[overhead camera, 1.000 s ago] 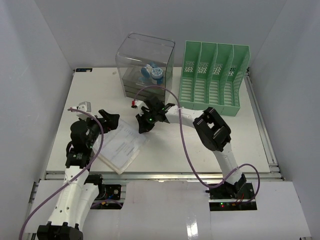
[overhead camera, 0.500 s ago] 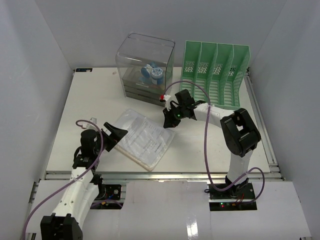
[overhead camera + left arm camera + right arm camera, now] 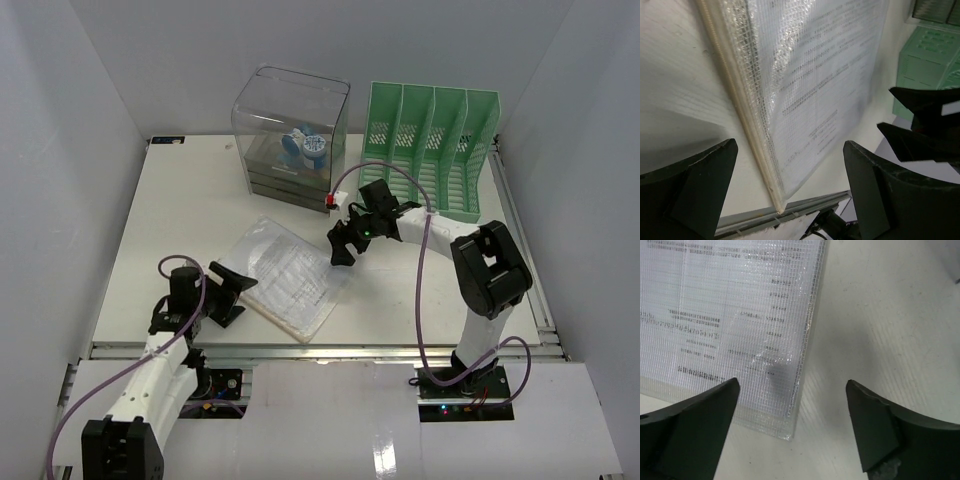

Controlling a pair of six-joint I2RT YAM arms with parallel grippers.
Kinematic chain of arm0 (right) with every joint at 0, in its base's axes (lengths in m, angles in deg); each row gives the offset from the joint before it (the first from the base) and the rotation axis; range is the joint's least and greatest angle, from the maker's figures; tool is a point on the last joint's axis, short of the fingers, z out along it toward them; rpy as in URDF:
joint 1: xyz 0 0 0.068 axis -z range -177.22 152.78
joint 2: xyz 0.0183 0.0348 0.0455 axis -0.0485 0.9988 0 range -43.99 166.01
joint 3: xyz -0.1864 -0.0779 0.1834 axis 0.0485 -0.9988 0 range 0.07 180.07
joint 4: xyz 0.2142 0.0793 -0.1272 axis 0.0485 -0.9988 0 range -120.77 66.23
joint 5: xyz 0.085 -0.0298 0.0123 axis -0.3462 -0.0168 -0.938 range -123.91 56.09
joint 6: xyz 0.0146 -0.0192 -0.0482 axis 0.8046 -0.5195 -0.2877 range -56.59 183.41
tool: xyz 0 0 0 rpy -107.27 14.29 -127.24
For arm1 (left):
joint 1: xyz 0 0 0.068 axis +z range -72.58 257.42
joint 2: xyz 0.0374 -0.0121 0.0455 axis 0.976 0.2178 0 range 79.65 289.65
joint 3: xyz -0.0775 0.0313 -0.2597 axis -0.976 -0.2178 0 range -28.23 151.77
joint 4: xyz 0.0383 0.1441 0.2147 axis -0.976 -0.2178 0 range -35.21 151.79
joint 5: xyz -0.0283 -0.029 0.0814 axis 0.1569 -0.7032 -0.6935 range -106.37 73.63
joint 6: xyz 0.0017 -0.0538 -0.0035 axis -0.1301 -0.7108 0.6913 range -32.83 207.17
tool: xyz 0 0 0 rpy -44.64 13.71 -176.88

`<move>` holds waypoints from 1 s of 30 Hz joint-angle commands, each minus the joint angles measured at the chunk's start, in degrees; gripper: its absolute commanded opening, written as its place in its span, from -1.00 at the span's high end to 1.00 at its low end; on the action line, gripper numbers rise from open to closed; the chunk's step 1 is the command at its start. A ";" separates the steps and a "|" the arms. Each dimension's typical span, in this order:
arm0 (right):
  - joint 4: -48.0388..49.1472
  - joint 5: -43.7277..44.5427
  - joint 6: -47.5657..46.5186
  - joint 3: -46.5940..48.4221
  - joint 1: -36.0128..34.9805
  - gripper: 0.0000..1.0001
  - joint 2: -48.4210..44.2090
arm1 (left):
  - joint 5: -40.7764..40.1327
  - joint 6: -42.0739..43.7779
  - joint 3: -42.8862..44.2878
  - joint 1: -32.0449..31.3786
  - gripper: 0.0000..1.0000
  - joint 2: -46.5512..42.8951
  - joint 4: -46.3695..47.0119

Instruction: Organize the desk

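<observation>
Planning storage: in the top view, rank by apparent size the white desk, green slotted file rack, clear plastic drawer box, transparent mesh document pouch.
white desk
green slotted file rack
clear plastic drawer box
transparent mesh document pouch
Rack and box rise toward the camera; their lead over the pouch is unsure.

Left wrist view: document sleeve at the desk's front edge

Left gripper (image 3: 790, 150), black fingers spread wide, holding nothing; clear mesh-reinforced plastic sleeve (image 3: 815, 75) containing a printed sheet lies flat on the white desk (image 3: 685, 100); its near corner points into the finger gap, beside the aluminium rail (image 3: 810, 202); green slotted file rack (image 3: 927, 55) upper right; black right gripper (image 3: 884, 107), fingers apart, near the sleeve's far edge.
</observation>
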 commanded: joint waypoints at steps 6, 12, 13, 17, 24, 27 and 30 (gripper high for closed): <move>-0.10 -3.33 -11.11 -4.66 0.09 -0.80 -13.28 | -10.36 -1.76 8.11 -0.28 -0.93 12.09 -9.24; 2.77 -4.66 -13.60 -8.88 0.10 -0.80 -21.12 | -10.43 -0.53 7.49 -0.38 -0.69 17.60 -3.43; 3.23 -4.93 -13.60 -9.79 0.15 -0.80 -22.35 | -10.61 -0.30 7.22 -0.42 -0.59 17.92 -2.51; 4.45 -6.07 -13.62 -11.57 0.21 -0.80 -25.33 | -10.72 -0.12 4.21 -0.46 -0.13 18.78 1.41; 5.87 -7.74 -12.61 -13.18 0.82 -0.80 -27.85 | -10.70 2.69 -0.03 -0.46 0.51 19.65 7.16; 6.94 -8.48 -12.55 -14.55 1.06 -0.80 -29.99 | -10.48 5.50 -0.81 -0.46 0.84 17.37 8.48; 9.78 -8.84 -12.63 -16.42 1.06 -0.80 -32.48 | -9.15 8.94 -0.90 -0.52 0.97 13.21 8.87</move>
